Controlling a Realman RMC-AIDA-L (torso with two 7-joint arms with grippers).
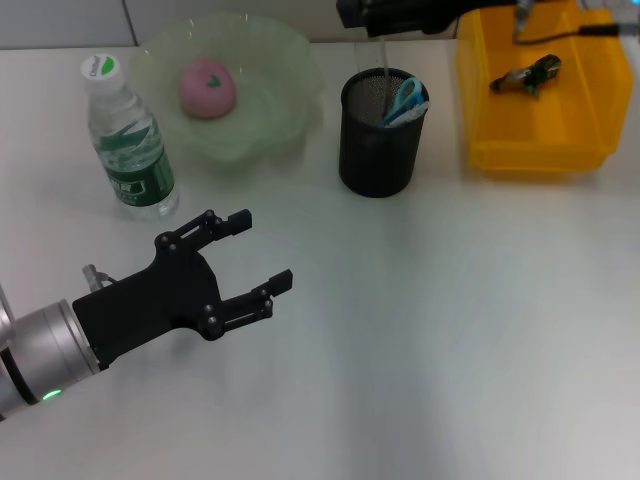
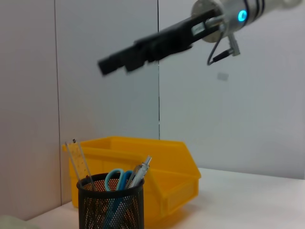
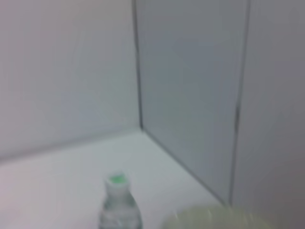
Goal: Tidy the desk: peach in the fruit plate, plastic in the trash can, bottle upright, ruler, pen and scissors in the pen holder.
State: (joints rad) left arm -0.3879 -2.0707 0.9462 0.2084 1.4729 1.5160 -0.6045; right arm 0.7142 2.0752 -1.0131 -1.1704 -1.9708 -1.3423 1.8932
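Left gripper (image 1: 262,252): I see it low over the bare desk (image 1: 450,330), forward-left of the pen holder and well apart from it. Its fingers are spread wide with nothing between them.

Bottle (image 1: 128,140): It stands upright, cap on top, well to the left of the pen holder and just beside the fruit plate. I also find it in the right wrist view (image 3: 119,205), upright on the desk.

Fruit plate (image 1: 265,60): A pale green scalloped dish, left of the pen holder and slightly behind it. Its rim comes near the holder; I cannot tell whether they touch.

Peach (image 1: 207,87): It lies inside the fruit plate, left of the pen holder.

Pen holder (image 1: 378,150): Black mesh cup, upright, near the middle of the desk's far side. I take it as my reference.

Scissors (image 1: 405,102): Blue handles stick out of the pen holder, leaning on its right rim.

Ruler (image 2: 76,160): A clear strip stands in the pen holder, tilted; I read it best in the left wrist view.

Pen (image 2: 141,171): It rests in the pen holder beside the scissors' handles.

Trash can (image 1: 540,140): A yellow bin just right of the pen holder, apart from it.

Plastic (image 1: 525,77): A dark, crumpled piece lies inside the trash can.

Right gripper (image 2: 114,62): It hangs high above the pen holder and trash can. I cannot tell how its fingers stand.
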